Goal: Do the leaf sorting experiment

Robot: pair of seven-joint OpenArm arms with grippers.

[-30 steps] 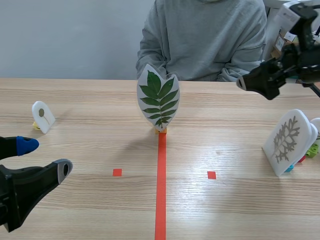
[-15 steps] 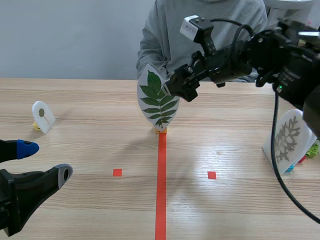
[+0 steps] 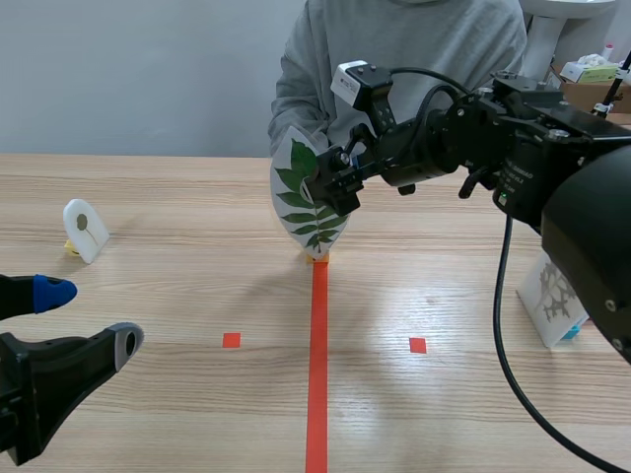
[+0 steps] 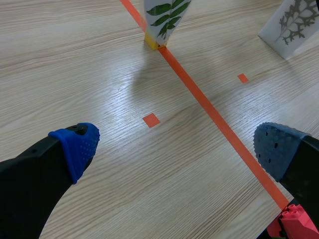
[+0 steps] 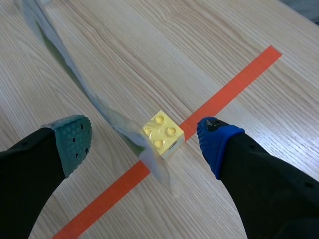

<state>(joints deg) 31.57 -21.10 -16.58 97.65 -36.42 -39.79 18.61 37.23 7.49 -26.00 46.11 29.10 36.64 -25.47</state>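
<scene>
Two claws, both spread wide and holding nothing: the left claw [image 3: 91,315] hangs low over the worktop's [image 3: 177,197] near left corner, well apart from anything to sort. Farther on, partway along the centre tape line and about midway between the side edges, the leaf card [image 3: 294,202] stands upright on a yellow brick [image 5: 162,133], its long axis vertical. The right claw [image 5: 144,142] straddles it from the right. The card rises edge-on between the pads, nearer the grey-green one, touching neither as far as I can tell. So the right arm is plainly the one placed to take it, closing across the card's flat faces. A small card [image 3: 84,230] stands toward the left edge and a pale-leaf card [image 3: 550,304] near the right edge. The wood looks smooth and level, with room on both sides of the line, I judge. A person [image 3: 404,69] sits at the far edge
</scene>
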